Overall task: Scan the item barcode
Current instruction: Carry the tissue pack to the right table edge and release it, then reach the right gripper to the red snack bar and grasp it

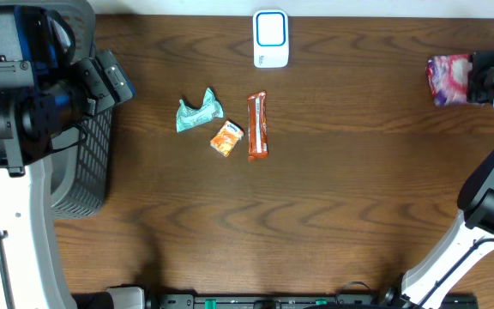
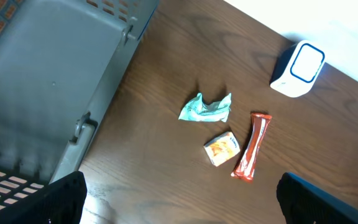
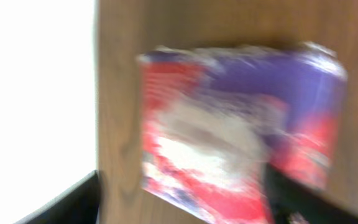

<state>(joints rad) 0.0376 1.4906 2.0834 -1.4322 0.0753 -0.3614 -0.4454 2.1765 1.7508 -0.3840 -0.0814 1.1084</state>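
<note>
**Two-arm scanning station: purple packet at the right gripper, scanner at the table's far edge**

The purple-and-red packet [image 1: 449,79] is at the right end of the table [image 1: 358,197], close to the table's edge and well apart from the scanner [image 1: 270,39]. The right gripper [image 3: 182,177] is just beside the packet. In the right wrist view its two dark fingers [image 3: 61,202] stand spread. One is clear of the packet and the other overlaps the packet's corner. That view is blurred, so contact cannot be judged, nor whether the packet rests flat on the wood.

The scanner is a white block with a blue-framed window, standing at the middle of the far edge. Three items lie close together near the centre: a crumpled teal wrapper [image 1: 199,113], a small orange packet [image 1: 226,137] and a red-orange bar [image 1: 257,126]. The orange packet lies between the wrapper and the bar.

The left gripper [image 2: 179,180] hangs beside a grey basket [image 1: 84,172] at the left end of the table. Its fingers are spread wide, with nothing between them.
</note>
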